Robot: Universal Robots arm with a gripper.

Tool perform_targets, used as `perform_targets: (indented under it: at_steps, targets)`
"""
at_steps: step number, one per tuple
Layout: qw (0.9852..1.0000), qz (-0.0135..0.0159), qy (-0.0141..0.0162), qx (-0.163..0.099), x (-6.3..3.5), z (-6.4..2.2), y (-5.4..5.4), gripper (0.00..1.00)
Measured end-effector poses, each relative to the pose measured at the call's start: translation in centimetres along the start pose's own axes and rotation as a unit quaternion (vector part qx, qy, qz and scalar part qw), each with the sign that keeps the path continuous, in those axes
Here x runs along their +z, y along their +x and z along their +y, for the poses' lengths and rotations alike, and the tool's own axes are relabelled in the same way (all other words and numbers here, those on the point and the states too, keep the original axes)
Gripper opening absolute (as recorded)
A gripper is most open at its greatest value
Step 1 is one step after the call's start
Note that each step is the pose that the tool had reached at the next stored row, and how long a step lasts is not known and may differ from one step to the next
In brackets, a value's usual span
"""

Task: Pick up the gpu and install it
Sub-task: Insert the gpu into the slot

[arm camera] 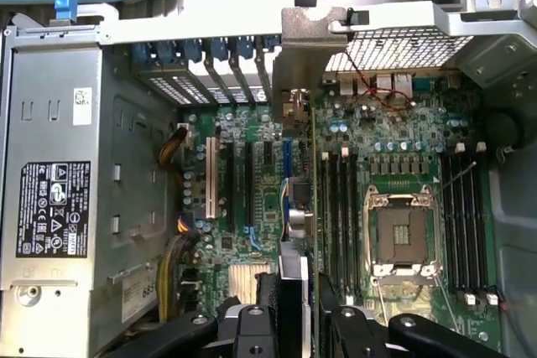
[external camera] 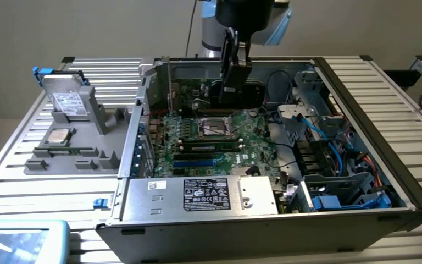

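In the exterior view, find one open computer case (external camera: 387, 181) lying on the slatted surface (external camera: 387, 77), with one green motherboard (external camera: 211, 137) and one labelled power supply (external camera: 200, 195) inside it. On the exterior view's left, one grey fixture tray (external camera: 79, 159) carries one silver drive box (external camera: 70, 102) and one square chip (external camera: 59, 136). One arm reaches down into the case; its claw (external camera: 234, 77) grips the gpu (external camera: 239, 94), which shows here as one dark, flat card held upright over the far part of the motherboard. You cannot tell from this view whether the card touches the board. In the wrist view, note the two claw fingers (arm camera: 252, 333), partly apart and closed against the two faces of the card. The gpu (arm camera: 294, 270) appears edge-on as a thin strip running away from the claw (arm camera: 295, 329), ending in one grey metal bracket (arm camera: 310, 39) near the case's rear wall. It sits above the board beside the expansion slots, with one processor socket (arm camera: 403, 232) to its side.
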State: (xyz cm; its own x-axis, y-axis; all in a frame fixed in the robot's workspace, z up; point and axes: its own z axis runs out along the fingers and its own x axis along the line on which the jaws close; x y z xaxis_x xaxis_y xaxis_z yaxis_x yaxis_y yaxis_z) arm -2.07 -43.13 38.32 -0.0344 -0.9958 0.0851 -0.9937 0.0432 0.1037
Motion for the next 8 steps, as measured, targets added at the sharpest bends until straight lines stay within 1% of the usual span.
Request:
perform_targets:
  at_steps: [1,2,6,7,8]
  targets:
    - [1.0,0.001,0.0001,0.0,0.16,-0.02,0.0,0.29]
    - [1.0,0.0015,0.0002,0.0,0.32,-0.04,-0.1,0.29]
    - [1.0,0.0016,0.001,0.0,1.03,-0.1,-0.1,0.29]
    - [1.0,0.0015,0.0027,0.0,1.16,-0.1,-0.1,0.29]
    - [1.0,0.0015,0.0052,0.0,1.24,-0.1,-0.1,0.29]
